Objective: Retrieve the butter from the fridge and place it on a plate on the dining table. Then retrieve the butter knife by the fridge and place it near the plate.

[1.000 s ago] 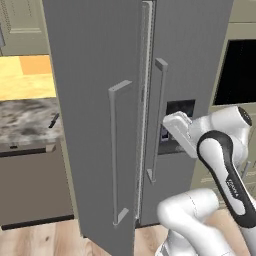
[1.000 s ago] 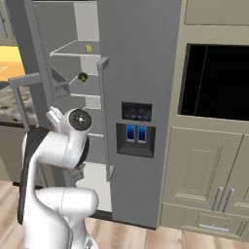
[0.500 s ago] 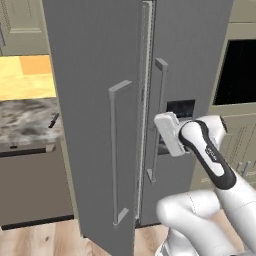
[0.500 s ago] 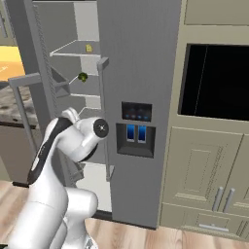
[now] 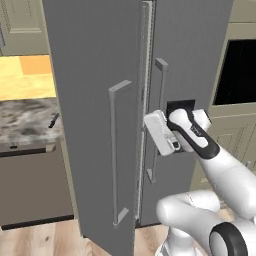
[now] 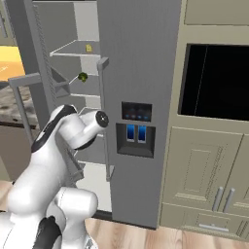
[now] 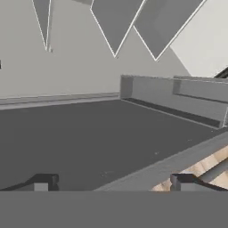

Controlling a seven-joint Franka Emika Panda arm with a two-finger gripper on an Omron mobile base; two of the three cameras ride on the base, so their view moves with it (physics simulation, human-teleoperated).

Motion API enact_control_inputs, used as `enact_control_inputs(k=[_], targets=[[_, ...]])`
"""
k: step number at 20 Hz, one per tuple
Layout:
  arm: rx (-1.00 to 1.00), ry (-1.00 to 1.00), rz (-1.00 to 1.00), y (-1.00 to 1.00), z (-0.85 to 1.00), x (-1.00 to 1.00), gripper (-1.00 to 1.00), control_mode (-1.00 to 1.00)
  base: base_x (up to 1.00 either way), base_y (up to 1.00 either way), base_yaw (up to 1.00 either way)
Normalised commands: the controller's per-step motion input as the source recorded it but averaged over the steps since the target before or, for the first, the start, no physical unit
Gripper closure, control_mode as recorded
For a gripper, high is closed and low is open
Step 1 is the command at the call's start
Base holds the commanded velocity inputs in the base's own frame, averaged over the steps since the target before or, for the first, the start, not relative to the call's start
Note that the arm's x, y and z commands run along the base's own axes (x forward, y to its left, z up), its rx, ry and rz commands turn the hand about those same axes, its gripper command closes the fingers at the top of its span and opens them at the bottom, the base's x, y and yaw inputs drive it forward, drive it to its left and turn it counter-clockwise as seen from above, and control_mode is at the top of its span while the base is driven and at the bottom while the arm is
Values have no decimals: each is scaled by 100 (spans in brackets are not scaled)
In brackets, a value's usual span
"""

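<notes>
Fridge [image 6: 141, 58] left door swung open, right door shut; the open leaf gives the arm access to the shelves and, seen from the left base cam, blocks sight of the interior. Hand sits at the gap between door edge and closed door, approx. at dispenser height. Gripper [image 7: 111, 181] fingers spread wide, nothing between them; hand cam looks along a dark door surface toward a door bin [image 7: 178, 95].

Butter [image 6: 88, 47]: small yellow stick on an upper pale shelf, visible from the right base cam, well above and further in than the fingers; no contact. Small round greenish item [image 6: 82, 77] on the shelf below, not req'd.

Butter knife [image 5: 52, 121]: slim dark piece on the marbled bench [image 5: 25, 122] left of the fridge, well apart from the hand, untouched.

Judgement: reach-in not yet begun; hand must rise and enter to get at the butter.
</notes>
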Motion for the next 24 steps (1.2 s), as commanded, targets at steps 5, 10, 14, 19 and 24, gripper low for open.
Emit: enact_control_inputs(k=[5, 10, 14, 19, 24], targets=[[1, 25, 17, 37, -5, -15, -100, -100, 0, 0, 0], [3, 25, 22, 42, -18, -44, -100, -100, 0, 0, 0], [7, 28, 22, 49, -2, -66, -100, -100, 0, 0, 0], [8, 28, 17, 70, 0, -65, -100, -100, 0, 0, 0], [15, 13, 8, 74, 0, -57, -100, -100, 0, 0, 0]])
